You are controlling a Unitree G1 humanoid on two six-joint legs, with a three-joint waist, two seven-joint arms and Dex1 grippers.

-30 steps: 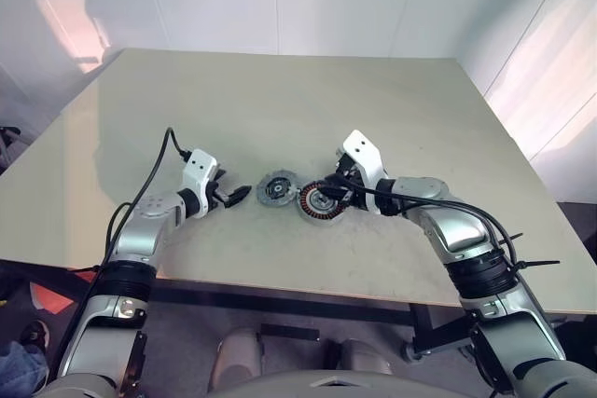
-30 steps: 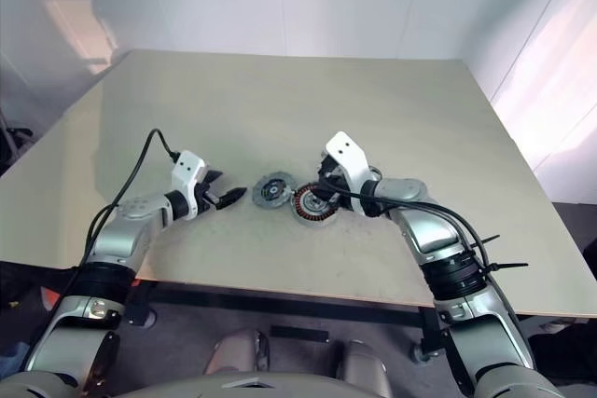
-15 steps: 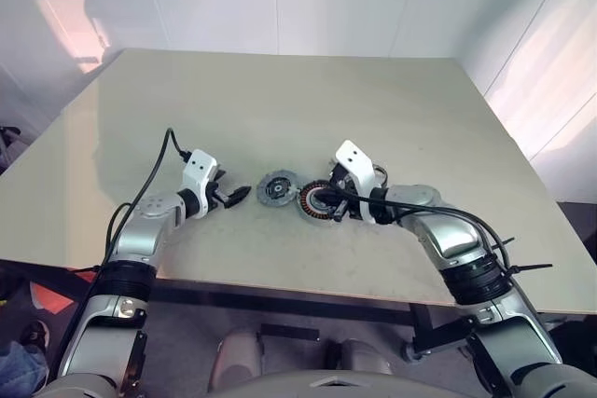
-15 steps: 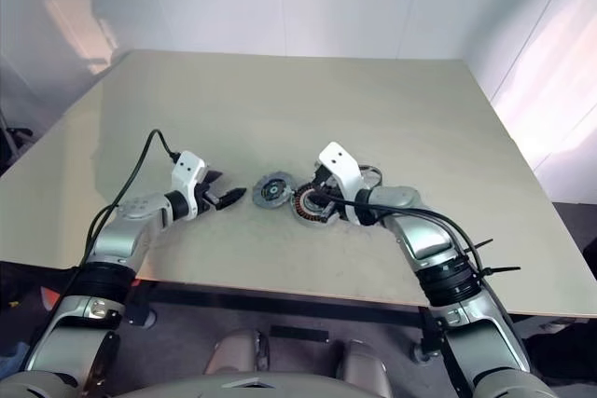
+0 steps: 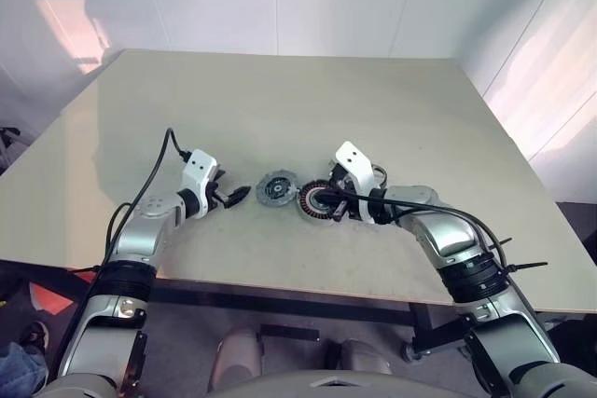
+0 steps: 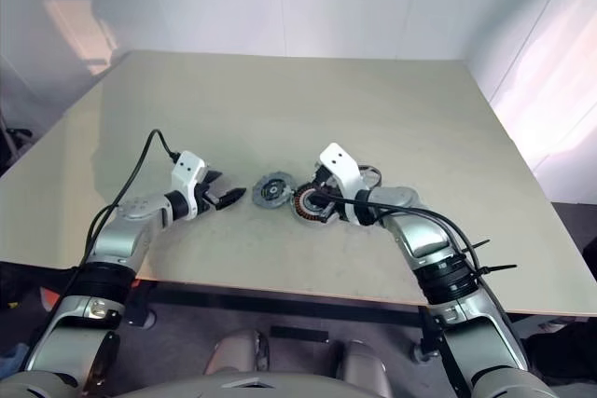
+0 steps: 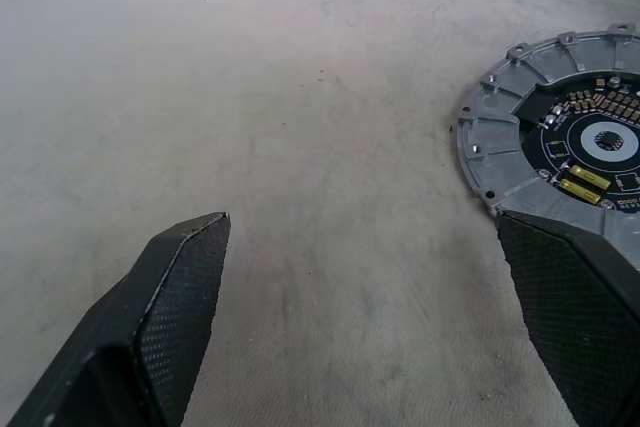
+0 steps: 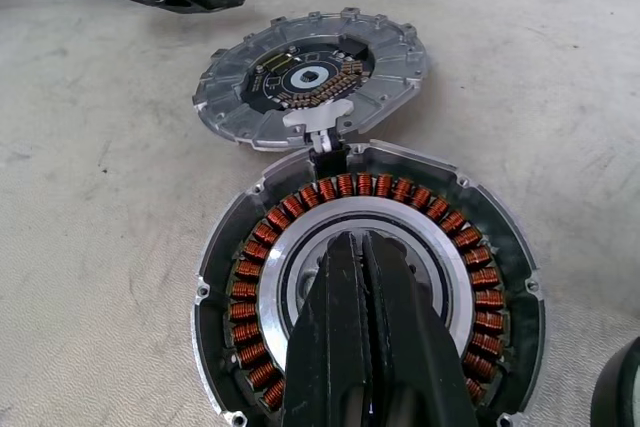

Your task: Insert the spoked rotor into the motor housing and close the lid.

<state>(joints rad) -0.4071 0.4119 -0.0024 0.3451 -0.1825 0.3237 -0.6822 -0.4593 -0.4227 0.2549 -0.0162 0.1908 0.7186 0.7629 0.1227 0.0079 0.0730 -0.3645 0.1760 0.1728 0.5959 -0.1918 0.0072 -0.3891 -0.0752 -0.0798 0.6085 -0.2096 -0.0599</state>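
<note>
My right hand (image 8: 362,347) was pressed together over the centre of the housing (image 8: 366,282) on the table (image 5: 280,100), rotor apparently lying to its right, partly hidden, while the lid (image 8: 311,77) lay open beside it, unclosed, left hand (image 7: 400,327) spread nearby.

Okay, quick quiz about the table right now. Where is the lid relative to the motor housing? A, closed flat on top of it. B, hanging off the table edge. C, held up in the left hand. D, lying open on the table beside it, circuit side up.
D: the lid lies flat on the table right beside the motor housing, its circuit side up, leaving the copper windings uncovered.
</note>
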